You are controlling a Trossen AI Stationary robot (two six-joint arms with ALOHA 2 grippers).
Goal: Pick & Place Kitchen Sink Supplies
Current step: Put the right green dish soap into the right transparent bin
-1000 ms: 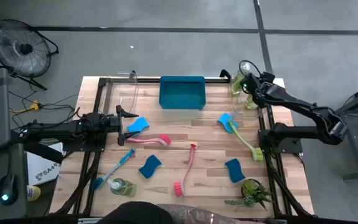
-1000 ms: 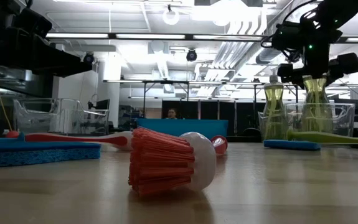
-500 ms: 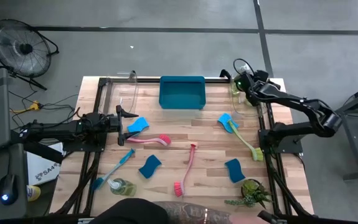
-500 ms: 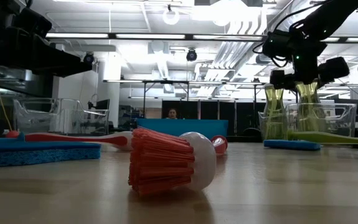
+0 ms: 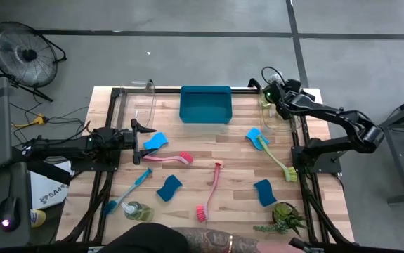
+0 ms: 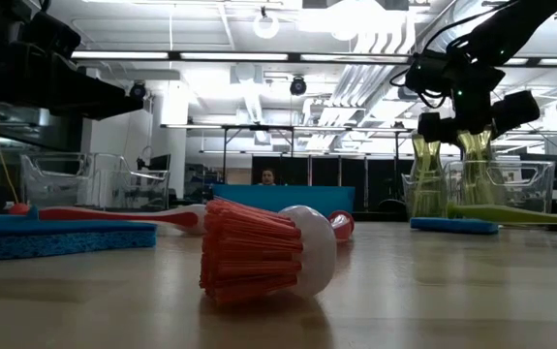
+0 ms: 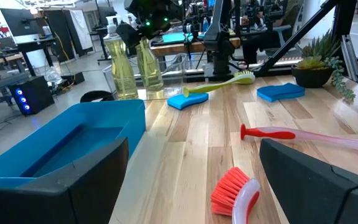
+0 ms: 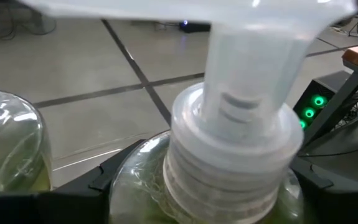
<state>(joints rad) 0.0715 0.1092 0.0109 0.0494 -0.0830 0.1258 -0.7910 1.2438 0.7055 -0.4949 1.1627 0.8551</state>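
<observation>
Over the last second the right arm has swung its right gripper (image 5: 274,93) a little toward nine o'clock along the far edge of the counter (image 5: 223,176), carrying with it the clear bottle (image 6: 473,174) of yellow-green liquid; the left arm and everything lying loose look unchanged. From the right wrist view the bottle's ribbed white collar (image 8: 235,155) sits squarely between the dark fingers (image 8: 119,171), so I judge the gripper clamped on the bottle's neck, and in the low view the bottle hangs under it beside a second bottle (image 6: 425,174), at the clear bin (image 5: 277,116) at about one o'clock on the counter. Whether its base rests on anything I cannot tell. The step in hand looks like carrying this bottle to its place; the next move calls for keeping it upright, clearing the neighbouring bottle, and lowering it before the fingers part. The left gripper (image 5: 137,133) waits at nine o'clock with its fingers wide apart and nothing between them, just beside a blue sponge (image 5: 154,141). The blue tray (image 5: 205,104) sits at twelve o'clock with nothing visible in it, while a pink-red brush (image 5: 209,191) near the middle, a yellow-green brush (image 5: 275,157) at three o'clock, a blue brush (image 5: 128,192) and another bottle (image 5: 137,210) at seven o'clock lie scattered and not yet dealt with.
</observation>
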